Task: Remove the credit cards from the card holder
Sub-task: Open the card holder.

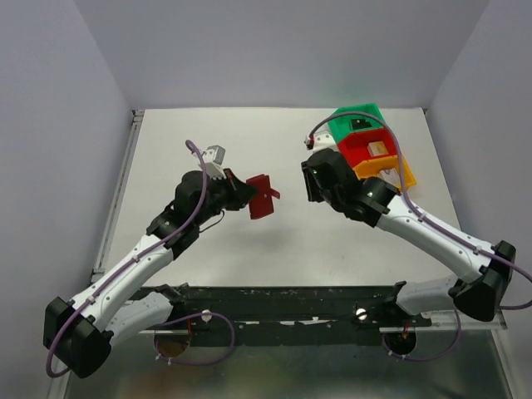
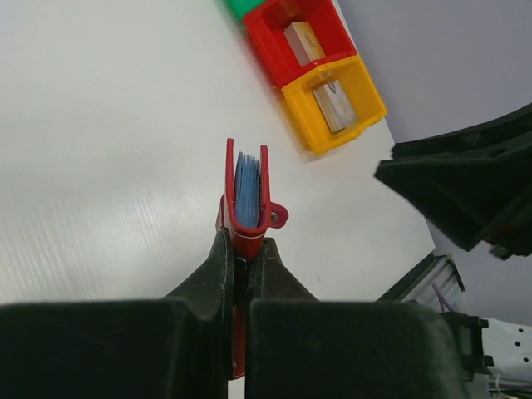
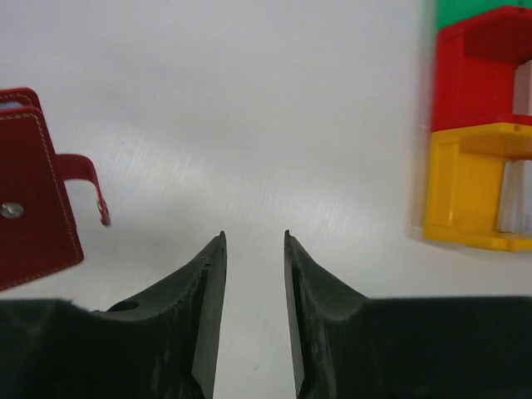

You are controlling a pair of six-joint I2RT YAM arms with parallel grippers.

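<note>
My left gripper [image 1: 243,195] is shut on the dark red card holder [image 1: 263,197] and holds it above the table, near the middle. In the left wrist view the card holder [image 2: 246,199] stands on edge past my gripper [image 2: 242,249], slightly open, with light blue lining between its red walls and the snap tab on the right. No credit cards show clearly; they are hidden. My right gripper [image 1: 314,184] is open and empty, just right of the card holder. In the right wrist view the gripper [image 3: 253,237] hangs over bare table, and the card holder [image 3: 33,187] is at the left edge.
Green [image 1: 353,122], red [image 1: 366,146] and orange [image 1: 384,170] bins stand stacked in a row at the back right, with small items inside. The red [image 2: 299,37] and orange [image 2: 337,100] bins also show in the left wrist view. White walls surround the table.
</note>
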